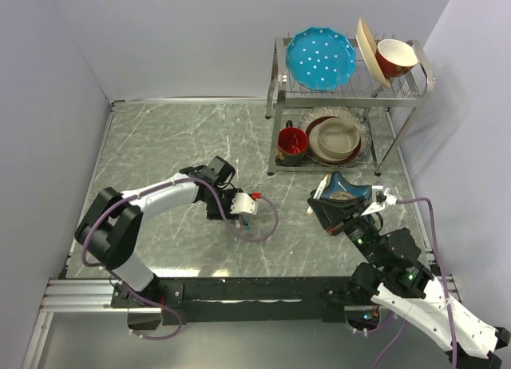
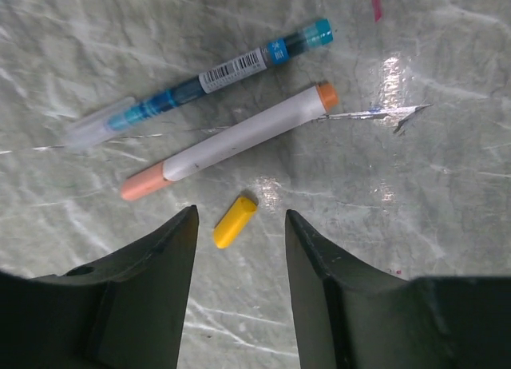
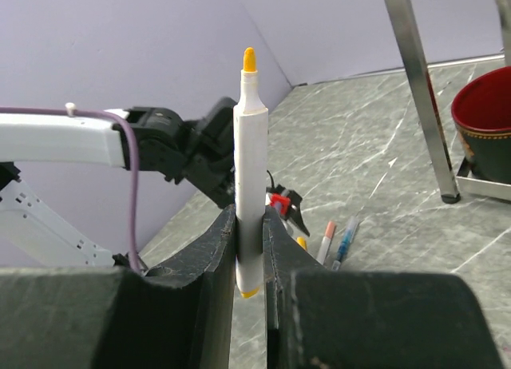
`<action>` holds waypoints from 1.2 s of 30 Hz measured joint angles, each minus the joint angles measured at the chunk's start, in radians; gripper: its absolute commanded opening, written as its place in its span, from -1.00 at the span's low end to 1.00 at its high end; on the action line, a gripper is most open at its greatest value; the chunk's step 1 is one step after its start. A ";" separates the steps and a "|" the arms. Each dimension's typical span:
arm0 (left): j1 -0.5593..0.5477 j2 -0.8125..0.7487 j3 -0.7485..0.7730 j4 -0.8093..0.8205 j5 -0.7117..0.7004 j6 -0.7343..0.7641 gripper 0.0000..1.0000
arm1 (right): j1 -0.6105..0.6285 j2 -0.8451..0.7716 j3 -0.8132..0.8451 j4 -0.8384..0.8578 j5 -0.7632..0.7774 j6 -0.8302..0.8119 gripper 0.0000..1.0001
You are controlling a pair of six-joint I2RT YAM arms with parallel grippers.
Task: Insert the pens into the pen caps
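- Your right jaws are clenched on the white pen [image 3: 249, 185] and hold it upright, its yellow tip [image 3: 249, 59] bare and pointing up, well apart from the other pens.
- Your left jaws are released. They stand low over the counter [image 2: 415, 193], one on each side of the yellow cap [image 2: 235, 222], and touch nothing.
- The cap lies flat and slanted across the gap. Which end is the open one I cannot tell.
- Just beyond it lie the blue-teal pen [image 2: 207, 77] and a second white pen [image 2: 239, 133], side by side. Both look capped already, one clear and one salmon-pink.
- Judged from this, you are on the last pair: picking up the yellow cap.
- Next, square the jaws to the cap, close gently so it doesn't squirt out, and lift.
- Then turn its mouth toward the yellow tip and line the two up before pushing.
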 measured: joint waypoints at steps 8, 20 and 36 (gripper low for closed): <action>0.029 0.031 -0.006 0.034 -0.014 0.005 -0.04 | 0.000 -0.013 0.004 -0.026 0.023 -0.021 -1.00; 0.038 0.085 -0.007 0.071 -0.042 -0.024 -0.35 | 0.000 -0.029 0.004 -0.042 0.041 -0.035 -1.00; 0.042 0.047 -0.063 0.155 -0.108 -0.150 -0.32 | 0.000 -0.054 0.007 -0.050 0.041 -0.035 -1.00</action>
